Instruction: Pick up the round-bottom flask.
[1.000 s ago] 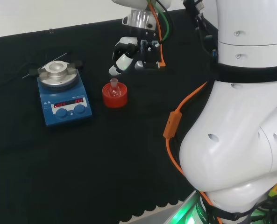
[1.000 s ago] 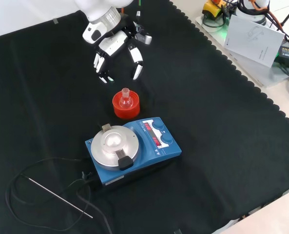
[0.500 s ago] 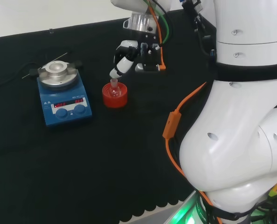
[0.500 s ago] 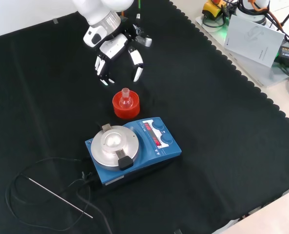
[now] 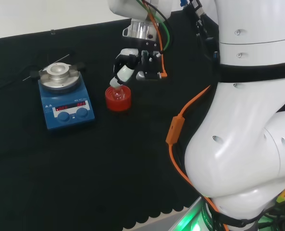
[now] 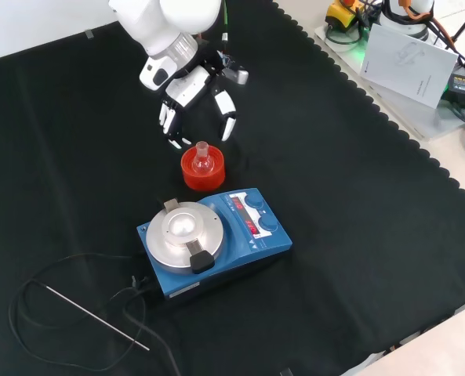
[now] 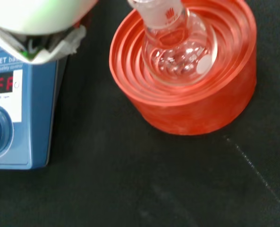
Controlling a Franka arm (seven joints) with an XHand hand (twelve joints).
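Note:
A small clear round-bottom flask (image 6: pixel 202 157) stands neck up in a red ribbed ring stand (image 6: pixel 201 171) on the black cloth; the wrist view shows the flask (image 7: pixel 180 49) close, seated in the stand (image 7: pixel 187 94). My hand (image 6: pixel 191 92) hovers just above and behind it in the front view, fingers spread and pointing down on either side of the neck without touching it. In the head view the hand (image 5: pixel 128 65) sits right above the flask (image 5: pixel 116 92) and its stand (image 5: pixel 118 99), one fingertip near the neck. Nothing is held.
A blue hotplate stirrer (image 6: pixel 212 239) with a round metal top stands just in front of the red stand in the front view, and at its left in the head view (image 5: pixel 64 98). A thin probe on a cable (image 6: pixel 99 317) lies beside it. White arm links (image 5: pixel 248 115) rise at right.
The hand has come down and toward the flask, from a spot above and behind it to just over the neck, fingers still spread. Flask and stand have not moved.

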